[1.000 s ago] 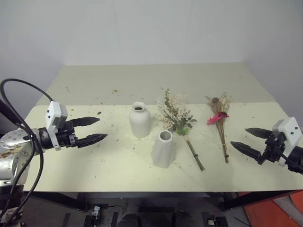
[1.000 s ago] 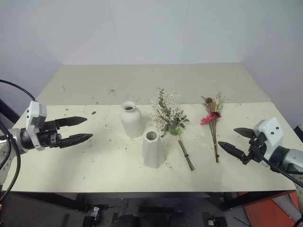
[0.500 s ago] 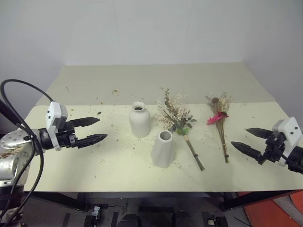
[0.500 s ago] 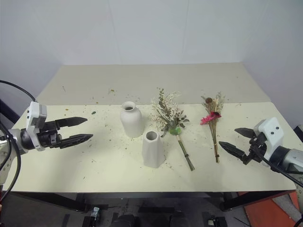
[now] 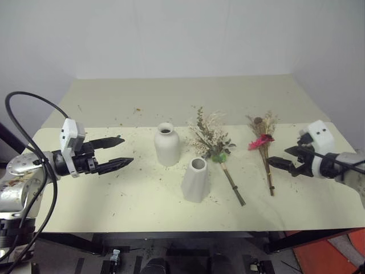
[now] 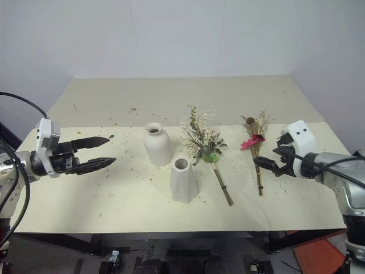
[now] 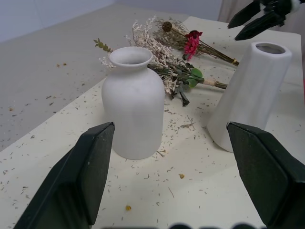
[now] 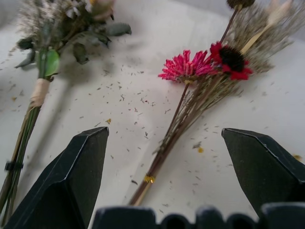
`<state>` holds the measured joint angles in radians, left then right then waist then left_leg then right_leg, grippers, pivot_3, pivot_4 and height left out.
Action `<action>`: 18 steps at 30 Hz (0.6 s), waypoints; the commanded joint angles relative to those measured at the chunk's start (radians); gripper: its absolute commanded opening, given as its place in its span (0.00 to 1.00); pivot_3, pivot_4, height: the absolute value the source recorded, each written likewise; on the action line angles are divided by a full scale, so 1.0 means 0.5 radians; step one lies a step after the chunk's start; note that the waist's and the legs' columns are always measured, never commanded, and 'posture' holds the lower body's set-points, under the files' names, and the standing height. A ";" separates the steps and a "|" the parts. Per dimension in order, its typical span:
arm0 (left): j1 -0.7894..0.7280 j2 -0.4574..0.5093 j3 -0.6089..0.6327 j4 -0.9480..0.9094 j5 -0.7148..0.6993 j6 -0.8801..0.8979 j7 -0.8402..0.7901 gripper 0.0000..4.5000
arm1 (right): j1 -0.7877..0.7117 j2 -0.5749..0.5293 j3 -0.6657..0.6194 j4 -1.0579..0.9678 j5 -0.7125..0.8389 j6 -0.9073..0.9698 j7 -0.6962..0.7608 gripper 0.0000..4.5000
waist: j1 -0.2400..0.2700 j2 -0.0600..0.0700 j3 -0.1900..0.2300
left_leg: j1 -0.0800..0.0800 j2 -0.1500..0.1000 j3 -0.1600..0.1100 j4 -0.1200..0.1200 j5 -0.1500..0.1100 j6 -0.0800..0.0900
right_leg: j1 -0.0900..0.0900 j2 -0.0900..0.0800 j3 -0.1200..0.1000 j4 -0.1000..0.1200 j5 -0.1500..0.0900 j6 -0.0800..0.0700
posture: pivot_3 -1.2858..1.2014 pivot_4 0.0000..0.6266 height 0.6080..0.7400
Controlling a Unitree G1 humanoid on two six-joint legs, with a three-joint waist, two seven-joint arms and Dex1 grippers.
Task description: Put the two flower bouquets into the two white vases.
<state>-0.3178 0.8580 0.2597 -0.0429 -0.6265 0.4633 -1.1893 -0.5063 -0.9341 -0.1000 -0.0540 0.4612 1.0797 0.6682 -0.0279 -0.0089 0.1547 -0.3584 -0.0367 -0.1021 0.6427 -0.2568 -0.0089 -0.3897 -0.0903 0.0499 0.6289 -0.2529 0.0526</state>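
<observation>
right wrist view | slim bouquet (image 8: 190,102) stems between open right gripper (image 8: 162,183) fingers

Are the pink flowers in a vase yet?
No. The pink bouquet lies flat on the table, apart from both vases, whose mouths look empty.

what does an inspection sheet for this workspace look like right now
surface: cream table, littered with dried flower crumbs
job's things: bottle vase and tapered vase upright, empty; bushy bouquet and magenta bouquet lying flat on the table
clutter: nothing seen beyond the crumbs
grippers: left gripper jaws open, aimed at the bottle vase; right gripper jaws open, beside the magenta bouquet's stems, holding nothing
cables: black cable looping over the left arm
surroundings: plain white wall
</observation>
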 commanded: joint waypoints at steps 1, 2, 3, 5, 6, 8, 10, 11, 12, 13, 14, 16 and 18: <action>-0.013 -0.002 0.032 -0.060 -0.029 -0.010 0.008 0.91 | -0.177 0.009 0.148 0.223 -0.103 0.151 -0.041 1.00 | 0.001 0.000 0.000 | -0.002 0.000 0.000 0.000 0.000 0.000 | -0.001 0.000 0.000 0.000 0.000 0.000 | 0.52 0.24 1.00; -0.009 -0.002 0.033 -0.067 -0.032 -0.009 0.009 0.91 | -0.250 0.005 0.234 0.315 -0.144 0.182 -0.022 1.00 | 0.004 0.000 0.000 | -0.004 0.000 -0.001 0.000 0.000 0.000 | -0.003 0.000 -0.001 -0.001 0.000 0.000 | 0.52 0.24 1.00; -0.006 -0.001 0.036 -0.070 -0.034 -0.009 0.009 0.91 | -0.312 0.009 0.300 0.400 -0.174 0.202 -0.005 1.00 | 0.005 0.000 0.000 | -0.007 0.000 -0.001 0.000 0.000 0.000 | -0.005 0.000 -0.002 -0.001 0.000 0.000 | 0.52 0.24 1.00; 0.000 0.008 0.048 -0.070 -0.037 -0.012 0.003 0.91 | -0.411 0.022 0.405 0.551 -0.224 0.194 0.043 1.00 | 0.005 0.000 0.000 | -0.014 -0.002 -0.001 0.002 0.000 0.000 | -0.014 -0.001 -0.001 0.001 0.000 0.000 | 0.52 0.24 1.00; 0.001 0.011 0.053 -0.069 -0.039 -0.013 0.000 0.91 | -0.445 0.030 0.439 0.607 -0.243 0.178 0.065 1.00 | 0.006 0.000 0.000 | -0.016 -0.002 -0.001 0.002 0.000 0.000 | -0.016 -0.001 -0.001 0.002 0.001 -0.001 | 0.52 0.24 1.00; 0.006 0.018 0.063 -0.067 -0.042 -0.015 -0.007 0.91 | -0.515 0.050 0.516 0.729 -0.291 0.143 0.109 1.00 | 0.003 0.000 0.000 | -0.022 -0.001 -0.001 0.003 0.000 0.000 | -0.024 -0.001 -0.001 0.004 0.001 -0.001 | 0.52 0.24 1.00; 0.005 0.019 0.067 -0.066 -0.045 -0.018 -0.012 0.91 | -0.584 0.094 0.581 0.862 -0.337 0.092 0.158 1.00 | -0.002 0.000 0.000 | -0.023 -0.001 -0.001 0.002 0.000 0.000 | -0.026 0.000 -0.001 0.004 0.001 -0.001 | 0.52 0.24 1.00; 0.001 0.017 0.067 -0.064 -0.045 -0.020 -0.012 0.91 | -0.609 0.114 0.603 0.913 -0.356 0.064 0.183 1.00 | -0.007 0.000 0.000 | -0.023 -0.001 0.000 0.002 0.000 0.000 | -0.026 -0.001 -0.001 0.004 0.001 -0.001 | 0.52 0.24 1.00; -0.006 0.014 0.065 -0.062 -0.044 -0.024 -0.011 0.91 | -0.633 0.141 0.629 0.961 -0.383 0.033 0.199 1.00 | -0.011 0.000 0.000 | -0.023 -0.001 0.000 0.002 0.000 0.000 | -0.026 -0.001 -0.001 0.004 0.001 -0.001 | 0.52 0.24 1.00; -0.013 0.012 0.064 -0.060 -0.044 -0.027 -0.010 0.91 | -0.652 0.174 0.660 1.003 -0.418 -0.003 0.208 1.00 | -0.020 0.000 0.000 | -0.023 -0.001 0.000 0.002 0.000 0.000 | -0.025 -0.001 -0.001 0.004 0.002 -0.002 | 0.52 0.24 1.00; -0.017 0.010 0.062 -0.061 -0.044 -0.029 -0.009 0.91 | -0.666 0.196 0.680 1.037 -0.447 -0.030 0.216 1.00 | -0.030 -0.001 -0.001 | -0.022 -0.001 0.000 0.003 0.001 -0.001 | -0.025 -0.001 -0.001 0.004 0.002 -0.002 | 0.52 0.24 1.00; -0.019 0.012 0.065 -0.063 -0.045 -0.031 -0.009 0.91 | -0.686 0.242 0.726 1.089 -0.503 -0.067 0.240 0.91 | -0.042 -0.002 -0.002 | -0.021 0.000 0.000 0.003 0.001 -0.001 | -0.024 0.001 -0.001 0.005 0.002 -0.003 | 0.52 0.24 1.00; -0.011 0.017 0.075 -0.066 -0.045 -0.032 -0.010 0.91 | -0.688 0.260 0.738 1.097 -0.536 -0.078 0.271 0.81 | -0.048 -0.003 -0.002 | -0.019 0.001 0.001 0.003 0.001 -0.001 | -0.024 0.002 -0.001 0.005 0.003 -0.003 | 0.52 0.24 1.00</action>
<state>-0.3134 0.8550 0.2590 -0.0530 -0.6310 0.4618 -1.1909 -0.8533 -0.8208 0.2482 0.4823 0.2051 1.0521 0.7812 -0.0517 -0.0104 0.1535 -0.3677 -0.0358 -0.1016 0.6442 -0.2565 -0.0093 -0.4014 -0.0892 0.0496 0.6317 -0.2512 0.0508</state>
